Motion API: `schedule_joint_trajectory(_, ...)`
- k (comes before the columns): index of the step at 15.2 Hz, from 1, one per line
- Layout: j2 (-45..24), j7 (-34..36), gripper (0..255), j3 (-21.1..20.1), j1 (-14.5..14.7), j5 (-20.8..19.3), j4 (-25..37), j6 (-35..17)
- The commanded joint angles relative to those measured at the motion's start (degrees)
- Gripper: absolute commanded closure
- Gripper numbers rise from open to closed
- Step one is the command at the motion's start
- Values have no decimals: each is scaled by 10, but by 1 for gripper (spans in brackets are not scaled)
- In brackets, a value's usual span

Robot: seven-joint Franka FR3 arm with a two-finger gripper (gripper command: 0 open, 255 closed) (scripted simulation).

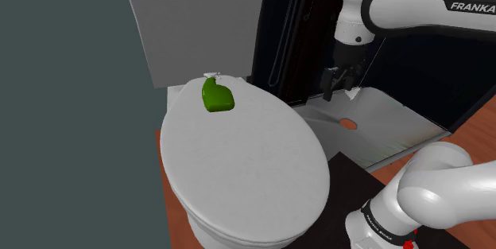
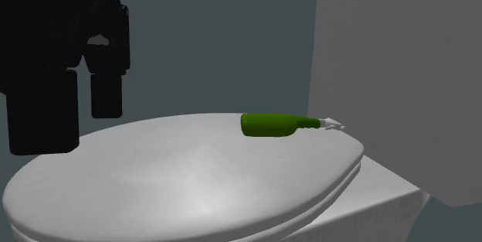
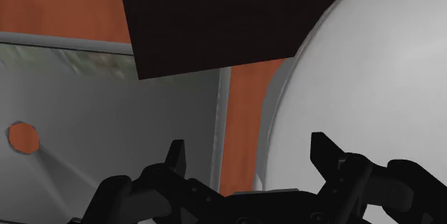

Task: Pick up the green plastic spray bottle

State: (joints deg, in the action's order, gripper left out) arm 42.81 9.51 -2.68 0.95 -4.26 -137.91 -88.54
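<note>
Spray bottle (image 1: 217, 97) is green, lying on its side on the closed white toilet lid (image 1: 238, 160), at the back of the lid, near the tank (image 1: 191, 17). Its white trigger head (image 1: 211, 74) is at the tank end, body pointing out over the lid. Second exterior view confirms: bottle (image 2: 274, 124) flat on the lid (image 2: 185, 171), neck and white nozzle (image 2: 330, 124) aimed at the tank (image 2: 402, 70) on that view's right. Nothing touching the bottle. Gripper (image 3: 248, 144) has its jaws spread, the two black fingertips standing well apart with nothing between them. In the shoulder view the gripper (image 1: 339, 90) hangs off the toilet on that view's right, above the grey shower tray (image 1: 381, 120) with the orange drain (image 1: 347, 122), well apart from the bottle. Wrist view looks down past the fingers at the tray (image 3: 107, 115) and drain (image 3: 20, 138) on one side, the curved lid edge (image 3: 358, 79) on the other, and a strip of orange-brown floor (image 3: 243, 101) between them; dark stand top (image 3: 229, 22) lies beyond. In the second exterior view the black hand sits at the left, raised above the lid's near end, clear of the bottle.
</note>
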Motion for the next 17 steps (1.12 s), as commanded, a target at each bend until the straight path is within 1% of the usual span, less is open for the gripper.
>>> schedule_joint_trajectory(1, 0, 0, 0, 0, 0, 0, 0, 0)
schedule_joint_trajectory(9, -137, 59, 0, -42, 11, 25, 49, -120)
schedule_joint_trajectory(17, -287, 117, 0, -80, 17, 20, 144, -209)
